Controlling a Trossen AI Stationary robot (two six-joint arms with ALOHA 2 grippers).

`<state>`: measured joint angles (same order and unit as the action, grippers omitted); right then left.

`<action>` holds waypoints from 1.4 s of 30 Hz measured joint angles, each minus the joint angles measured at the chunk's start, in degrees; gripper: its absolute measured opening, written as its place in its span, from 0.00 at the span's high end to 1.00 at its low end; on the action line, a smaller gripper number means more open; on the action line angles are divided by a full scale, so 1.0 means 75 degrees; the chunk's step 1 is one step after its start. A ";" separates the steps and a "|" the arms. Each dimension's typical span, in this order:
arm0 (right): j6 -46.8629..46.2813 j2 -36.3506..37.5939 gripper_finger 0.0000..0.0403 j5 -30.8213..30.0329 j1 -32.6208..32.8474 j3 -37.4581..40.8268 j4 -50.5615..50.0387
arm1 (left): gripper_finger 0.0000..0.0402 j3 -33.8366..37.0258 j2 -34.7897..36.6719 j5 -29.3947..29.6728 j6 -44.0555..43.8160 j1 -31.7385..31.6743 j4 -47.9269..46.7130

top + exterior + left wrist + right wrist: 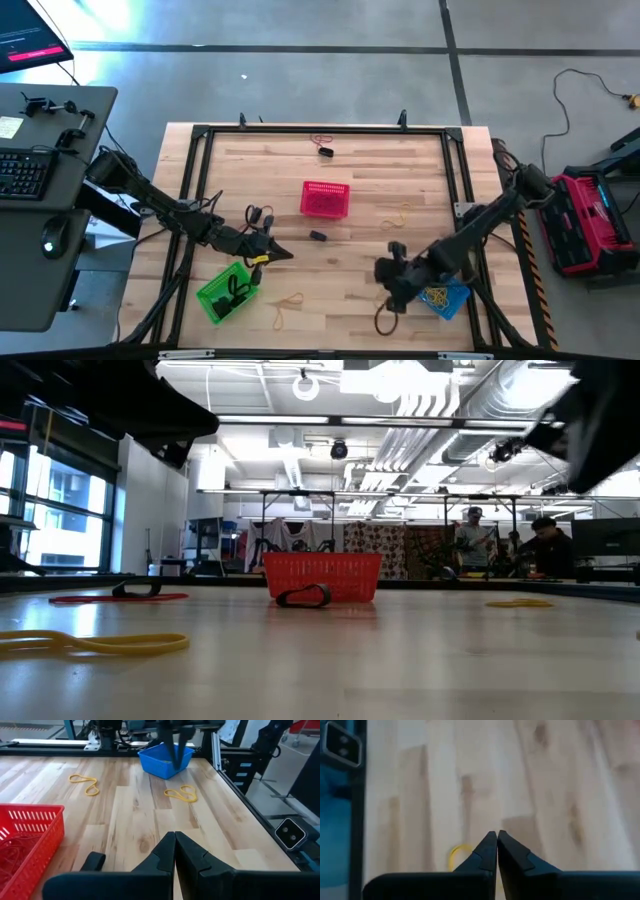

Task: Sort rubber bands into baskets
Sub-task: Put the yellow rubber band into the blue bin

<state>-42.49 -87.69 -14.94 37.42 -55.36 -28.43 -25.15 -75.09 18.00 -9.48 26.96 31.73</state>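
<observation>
1. Green basket (228,292): front-left of the table (350,195), dark bands inside; the left gripper (283,254) hangs just beside its inner corner, fingers (165,852) pressed together, with a yellow scrap showing at the wrist, though whether it is pinched cannot be told.
2. Yellow rubber band (287,301): flat on the wood near the front edge, to the right of the green basket and apart from both grippers.
3. Black rubber band (318,236): just in front of the red basket (325,199), which sits mid-table.
4. Yellow rubber band, second (398,217): right of the red basket, well behind the right gripper.
5. Right gripper (392,300): front-right, fingers (490,851) pressed together, pinching nothing visible; a yellow band (455,855) lies partly hidden just in front of its tips.
6. Blue basket (447,297): just right of that gripper, yellow bands within.
</observation>
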 joint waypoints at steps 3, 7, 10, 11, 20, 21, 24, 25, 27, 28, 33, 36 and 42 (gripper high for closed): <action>-0.0344 -0.0011 0.95 0.0203 0.0340 -0.0002 -0.0111 | 1.00 0.0001 -0.0003 -0.0003 -0.0174 0.0000 -0.0018; -0.0346 -0.0011 0.83 0.0254 0.0661 -0.0002 -0.0119 | 1.00 -0.0001 -0.0003 -0.0003 -0.0189 0.0000 -0.0026; -0.0248 -0.0016 0.72 0.0263 0.0698 -0.0002 -0.0122 | 1.00 0.0001 -0.0003 -0.0003 -0.0192 0.0000 -0.0027; -0.0096 -0.0047 0.68 0.0273 0.0695 -0.0005 -0.0116 | 1.00 0.0001 -0.0003 -0.0003 -0.0192 0.0000 -0.0029; 0.0939 -0.0943 0.59 0.0741 0.0698 -0.0156 -0.0190 | 1.00 0.0001 -0.0003 -0.0006 -0.0192 0.0000 -0.0082; 0.1039 -0.1071 0.59 0.0743 0.0698 -0.0259 -0.0257 | 1.00 0.0001 -0.0003 -0.0006 -0.0192 0.0000 -0.0084; 0.1345 -0.1458 0.58 0.0743 0.0708 -0.0604 -0.0487 | 1.00 0.0001 -0.0003 -0.0006 -0.0192 0.0000 -0.0085; 0.1431 -0.1594 0.58 0.0747 0.0718 -0.0699 -0.0586 | 1.00 0.0001 -0.0003 -0.0006 -0.0192 0.0000 -0.0083; 0.1608 -0.1882 0.58 0.0888 0.0718 -0.0889 -0.0875 | 1.00 0.0001 -0.0003 -0.0008 -0.0192 0.0000 -0.0082; 0.1682 -0.2031 0.58 0.0918 0.0718 -0.0975 -0.1030 | 1.00 0.0001 -0.0003 -0.0006 -0.0191 0.0000 -0.0085; 0.1735 -0.2434 0.58 0.1010 0.0718 -0.1244 -0.1310 | 1.00 0.0004 -0.0006 -0.0006 -0.0186 0.0000 -0.0082; 0.1733 -0.2459 0.59 0.1063 0.0683 -0.1264 -0.1331 | 1.00 0.0004 -0.0006 -0.0006 -0.0182 0.0000 -0.0086; 0.1839 -0.2462 0.65 0.1326 0.0398 -0.1264 -0.1541 | 1.00 0.0004 -0.0006 -0.0006 -0.0180 0.0000 -0.0087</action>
<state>-28.70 -106.15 -4.99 40.40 -64.84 -39.98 -25.12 -75.13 17.96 -10.83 26.96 31.07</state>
